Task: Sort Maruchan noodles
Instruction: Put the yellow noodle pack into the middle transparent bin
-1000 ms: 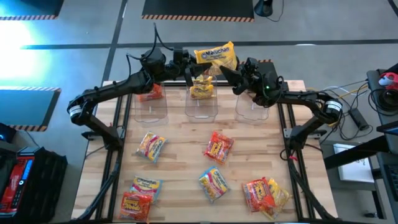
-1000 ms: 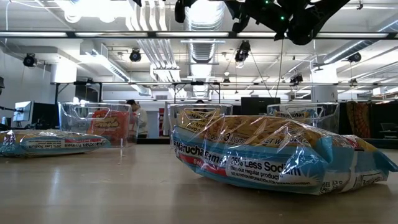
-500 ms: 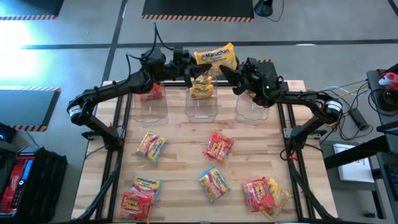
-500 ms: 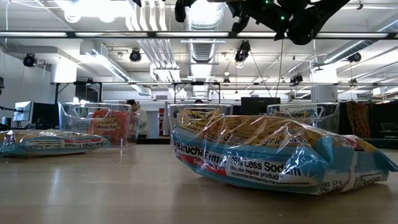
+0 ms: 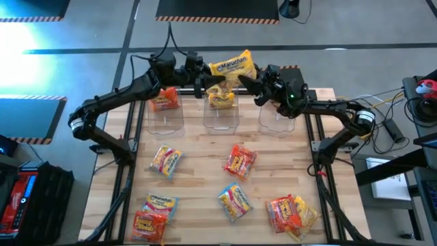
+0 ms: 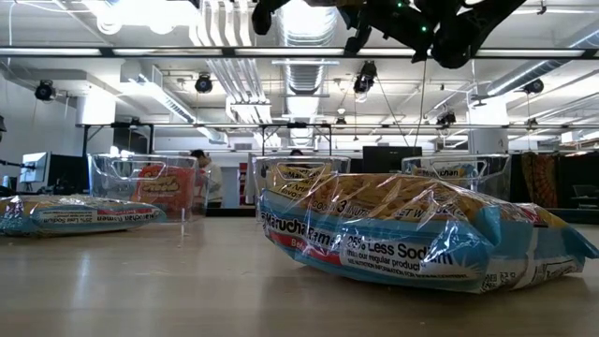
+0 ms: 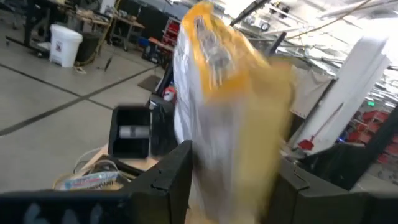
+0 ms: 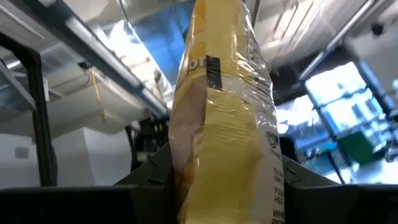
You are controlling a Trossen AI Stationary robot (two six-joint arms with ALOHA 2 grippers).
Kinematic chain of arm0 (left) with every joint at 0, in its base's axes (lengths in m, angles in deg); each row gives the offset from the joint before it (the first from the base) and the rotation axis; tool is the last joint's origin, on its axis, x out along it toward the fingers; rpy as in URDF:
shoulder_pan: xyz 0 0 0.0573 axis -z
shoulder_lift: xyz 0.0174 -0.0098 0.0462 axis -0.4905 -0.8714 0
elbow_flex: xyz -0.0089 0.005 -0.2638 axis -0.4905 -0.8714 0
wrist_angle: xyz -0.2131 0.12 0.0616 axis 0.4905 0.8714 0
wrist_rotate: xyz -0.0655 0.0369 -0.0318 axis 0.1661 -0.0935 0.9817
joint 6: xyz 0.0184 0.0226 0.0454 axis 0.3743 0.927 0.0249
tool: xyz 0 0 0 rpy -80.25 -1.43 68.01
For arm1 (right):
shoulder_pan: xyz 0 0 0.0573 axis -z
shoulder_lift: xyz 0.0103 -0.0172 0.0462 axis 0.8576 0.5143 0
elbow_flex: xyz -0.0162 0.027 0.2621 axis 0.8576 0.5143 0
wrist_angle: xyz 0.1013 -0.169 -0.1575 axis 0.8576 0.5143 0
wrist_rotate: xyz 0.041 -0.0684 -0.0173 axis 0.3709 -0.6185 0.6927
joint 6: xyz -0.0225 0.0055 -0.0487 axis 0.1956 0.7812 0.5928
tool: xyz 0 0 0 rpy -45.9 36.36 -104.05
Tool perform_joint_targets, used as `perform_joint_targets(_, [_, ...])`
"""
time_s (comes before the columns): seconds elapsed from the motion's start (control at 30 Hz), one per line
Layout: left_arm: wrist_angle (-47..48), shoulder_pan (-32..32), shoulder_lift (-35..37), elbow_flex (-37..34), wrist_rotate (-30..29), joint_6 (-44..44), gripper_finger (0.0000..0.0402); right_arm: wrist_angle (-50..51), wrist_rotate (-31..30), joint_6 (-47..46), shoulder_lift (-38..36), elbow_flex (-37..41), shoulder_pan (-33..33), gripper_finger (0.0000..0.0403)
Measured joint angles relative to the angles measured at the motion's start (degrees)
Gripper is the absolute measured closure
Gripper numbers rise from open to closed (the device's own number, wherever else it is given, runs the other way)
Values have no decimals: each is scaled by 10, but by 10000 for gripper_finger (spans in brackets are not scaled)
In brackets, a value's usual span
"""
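Three clear plastic bins in a row along the far edge of the wooden table [image 5: 198, 171]. Left bin [image 5: 166, 113]: one red packet inside [image 5: 164, 100], crinkly film, flat. Middle bin [image 5: 220, 111]: a yellow packet lying in it [image 5: 220, 100]. Right bin [image 5: 275, 117]: see-through walls, a packet's printed name showing through them in the low view, contents otherwise hard to read from above. Above the middle bin, a yellow-orange Maruchan packet [image 5: 234, 67] held in the air, glossy, wrinkled, brand name facing up. Left gripper [image 5: 208, 80] at the packet's left side, fingers either side of the film in the left wrist view, clamped on it. Right gripper [image 5: 247, 80] at the packet's right side, fingers likewise closed on the wrapper in the right wrist view. On the near half of the table, loose packets lying flat and well apart: a pink-yellow one [image 5: 166, 160] at left, two overlapping ones [image 5: 153, 215] at the near-left corner, a red one [image 5: 240, 161] mid-table, a multicoloured one [image 5: 234, 203] nearer, a red and a yellow one overlapping [image 5: 290, 213] at near right. All square, shiny, crumpled at the seams.
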State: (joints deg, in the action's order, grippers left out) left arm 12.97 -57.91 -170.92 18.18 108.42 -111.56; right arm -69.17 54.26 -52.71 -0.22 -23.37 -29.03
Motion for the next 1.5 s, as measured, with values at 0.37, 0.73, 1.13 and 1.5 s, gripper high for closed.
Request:
perform_joint_targets(0.37, [40,-13,10,9,10,50,182,2,6,-25,-9,0,9,277])
perform_joint_targets(0.73, [294,-65,19,108,2,143,143,150,85,-19,-21,1,22,276])
perform_joint_targets(1.13, [349,-64,14,116,4,178,143,295,99,62,-39,2,42,276])
perform_joint_targets(1.5, [343,-63,-29,115,32,187,143,321,152,90,-50,2,42,276])
